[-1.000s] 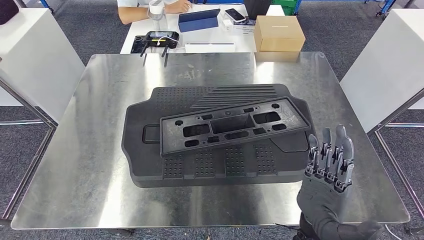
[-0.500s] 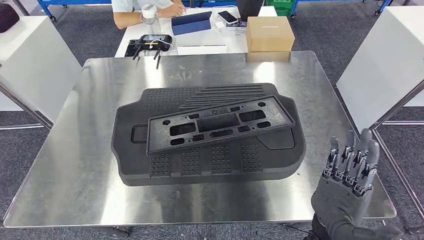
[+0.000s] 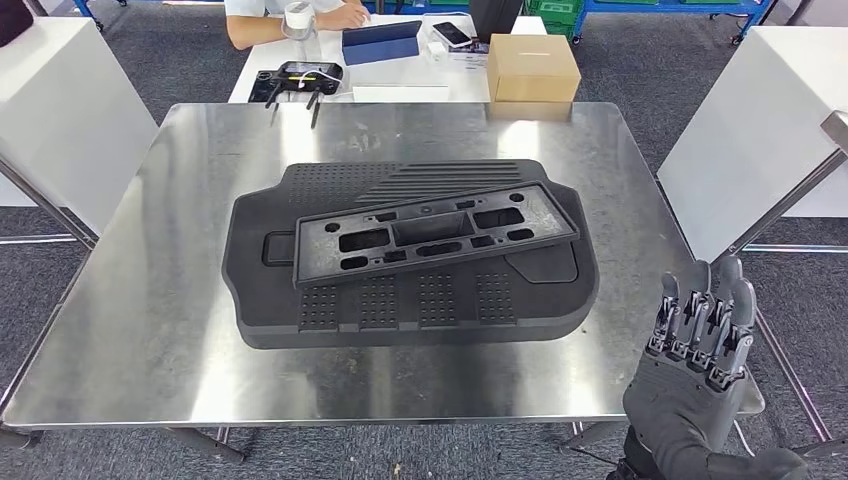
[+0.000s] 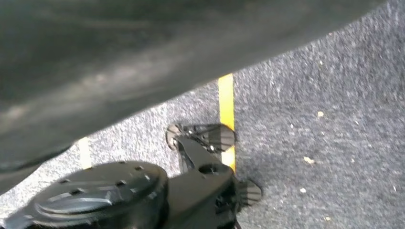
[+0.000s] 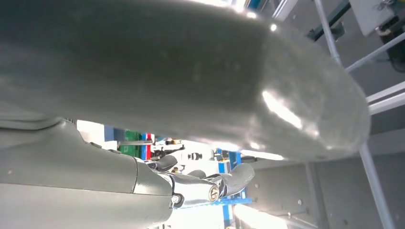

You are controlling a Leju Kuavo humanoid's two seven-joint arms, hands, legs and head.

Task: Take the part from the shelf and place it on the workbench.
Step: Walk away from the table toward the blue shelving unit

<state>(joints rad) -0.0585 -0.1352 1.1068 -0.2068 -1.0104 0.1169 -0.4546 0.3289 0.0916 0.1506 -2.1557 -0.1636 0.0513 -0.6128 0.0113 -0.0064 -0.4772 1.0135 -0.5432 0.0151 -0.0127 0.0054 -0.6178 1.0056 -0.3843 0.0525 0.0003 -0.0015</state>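
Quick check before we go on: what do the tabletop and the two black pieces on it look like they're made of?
The tabletop looks like brushed steel or aluminium: silvery, with soft reflections and fine scuffs. The large black tray looks like matte moulded plastic or foam, with dotted grip patches and ribs; which one I can't tell. The flat black part lying on it looks like rigid moulded plastic with cut-out slots and a faint sheen.

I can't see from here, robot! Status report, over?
Right hand open, holding nothing. Black part lies on the big black tray, on the workbench. Nothing in the way.
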